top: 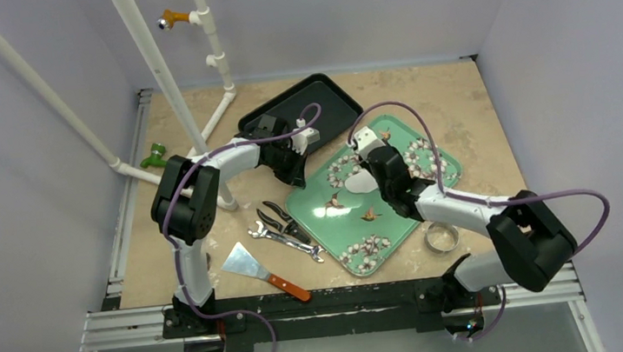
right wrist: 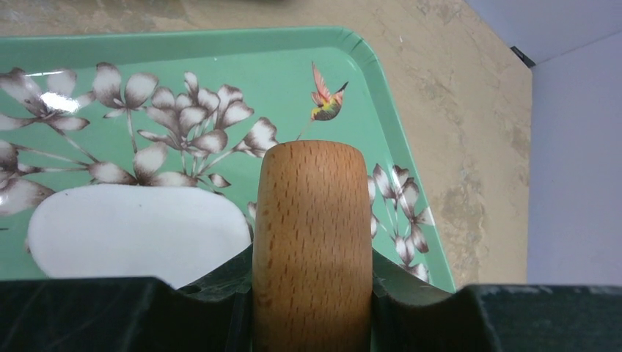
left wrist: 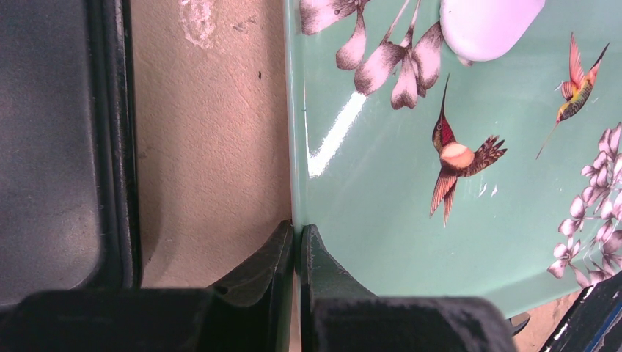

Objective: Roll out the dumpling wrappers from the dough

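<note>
A flat white dough piece (right wrist: 139, 227), a roundish dumpling wrapper, lies on the green flowered tray (top: 344, 225). The top view shows this dough (top: 361, 181) near the tray's middle, and the left wrist view shows it (left wrist: 488, 26) at the top edge. My right gripper (right wrist: 312, 257) is shut on a wooden rolling pin (right wrist: 312, 220), just right of the dough; from above the gripper (top: 387, 177) hides the pin. My left gripper (left wrist: 297, 231) is shut on the tray's left rim (left wrist: 293, 147), and from above it (top: 297, 173) sits at the tray's upper-left edge.
A black tray (top: 309, 106) lies behind the left gripper. Black pliers (top: 282, 218), a wrench (top: 284, 242) and a wooden-handled scraper (top: 261, 269) lie left of the green tray. A shiny metal ring (top: 439, 237) sits at its right. White pipes (top: 162, 78) rise at back left.
</note>
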